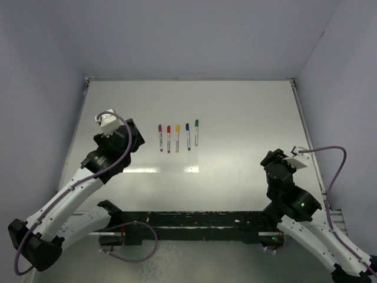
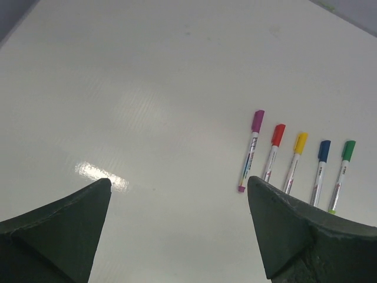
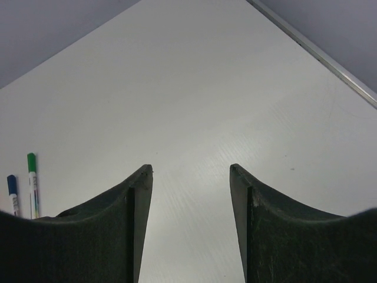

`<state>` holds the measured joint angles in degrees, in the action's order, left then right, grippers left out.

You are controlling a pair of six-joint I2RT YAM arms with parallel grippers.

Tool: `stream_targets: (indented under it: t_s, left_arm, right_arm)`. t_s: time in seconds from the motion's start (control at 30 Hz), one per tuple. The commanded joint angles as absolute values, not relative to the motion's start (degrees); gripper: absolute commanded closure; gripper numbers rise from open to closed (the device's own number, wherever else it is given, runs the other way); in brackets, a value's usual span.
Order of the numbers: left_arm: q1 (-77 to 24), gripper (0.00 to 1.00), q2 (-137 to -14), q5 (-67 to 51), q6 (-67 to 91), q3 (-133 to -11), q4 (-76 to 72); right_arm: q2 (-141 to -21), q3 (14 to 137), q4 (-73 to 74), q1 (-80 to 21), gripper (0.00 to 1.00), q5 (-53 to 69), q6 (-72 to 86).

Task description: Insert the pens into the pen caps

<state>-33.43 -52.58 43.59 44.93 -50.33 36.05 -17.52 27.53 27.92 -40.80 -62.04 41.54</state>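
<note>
Several pens lie side by side in a row at mid-table, each with its coloured cap seated on its far end: magenta [image 1: 160,137], red [image 1: 168,138], yellow [image 1: 177,138], blue [image 1: 188,136], green [image 1: 196,132]. In the left wrist view the magenta pen [image 2: 251,151] and its cap [image 2: 257,121] lie just beyond the right finger, with the red pen [image 2: 273,150] and green pen [image 2: 343,171] further right. My left gripper [image 1: 137,138] [image 2: 178,180] hangs open and empty just left of the row. My right gripper [image 1: 274,160] [image 3: 191,168] is open and empty, far right of the pens.
The white table [image 1: 247,118] has a raised rim along its back and right edges [image 3: 318,53]. A bright light reflection [image 2: 100,175] lies on the surface near the left gripper. The arms' black base rail [image 1: 188,221] runs along the near edge.
</note>
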Motion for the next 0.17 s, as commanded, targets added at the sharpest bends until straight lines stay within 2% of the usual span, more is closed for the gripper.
stream_targets:
  t_s: [0.0, 0.13]
  left_arm:
    - [-33.31, 0.01, -49.22, 49.31, 49.51, -49.50, 39.90]
    - [-33.31, 0.01, -46.49, 49.83, 49.76, -47.66, 38.32]
  right_arm:
    - [-18.31, 29.53, 27.40, -40.72, 0.42, -64.07, 42.33]
    - [-17.60, 29.04, 27.07, -40.70, 0.42, -63.93, 42.10]
